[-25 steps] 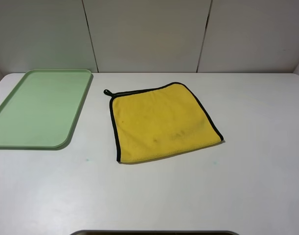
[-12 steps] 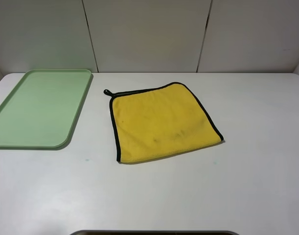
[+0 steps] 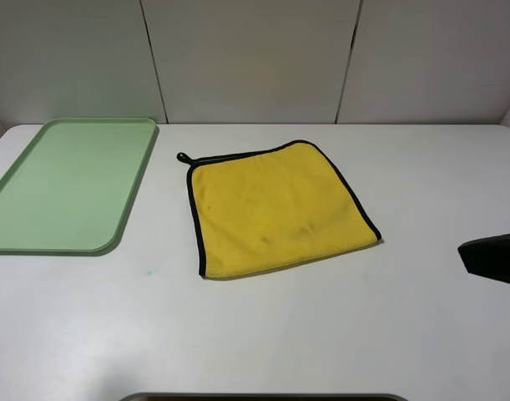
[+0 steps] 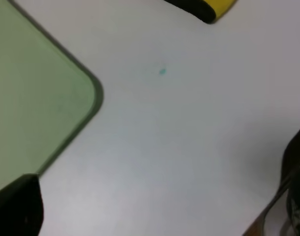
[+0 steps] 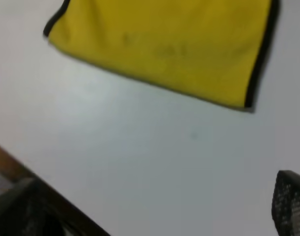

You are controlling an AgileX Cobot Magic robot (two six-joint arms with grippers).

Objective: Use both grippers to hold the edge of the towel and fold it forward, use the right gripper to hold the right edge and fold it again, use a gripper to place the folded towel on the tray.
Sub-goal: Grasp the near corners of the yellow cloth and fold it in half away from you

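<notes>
So the towel (image 3: 280, 209) is spread out flat in a double layer on the white table (image 3: 263, 334), already folded once. It's bright yellow with a fluffy pile, roughly square, and turned a bit askew to the table's edge. The black piping (image 3: 194, 219) is seen clearly down both sides and along the far edge. On the near edge it's barely made out, and mostly yellow is shown there. A small black loop (image 3: 182, 156) is stuck out at the far corner on the side of the tray (image 3: 71, 184). A couple of faint darker smudges (image 3: 267, 240) are noticed in the pile.

The right gripper (image 5: 155, 204) is held with its jaws wide apart, and only bare table is seen between them. The towel is laid ahead of it, well apart. From the high camera only a dark bit of that gripper is caught at the frame's edge.

The left gripper (image 4: 154, 201) is likewise spread wide and nothing is clamped. The pale-green tray's rounded corner is found near one of its fingers (image 4: 17, 209); whether they touch can't be told. Only a towel corner is glimpsed farther ahead. A tiny teal speck (image 4: 162, 72) is seen on the table between that gripper and the towel.
</notes>
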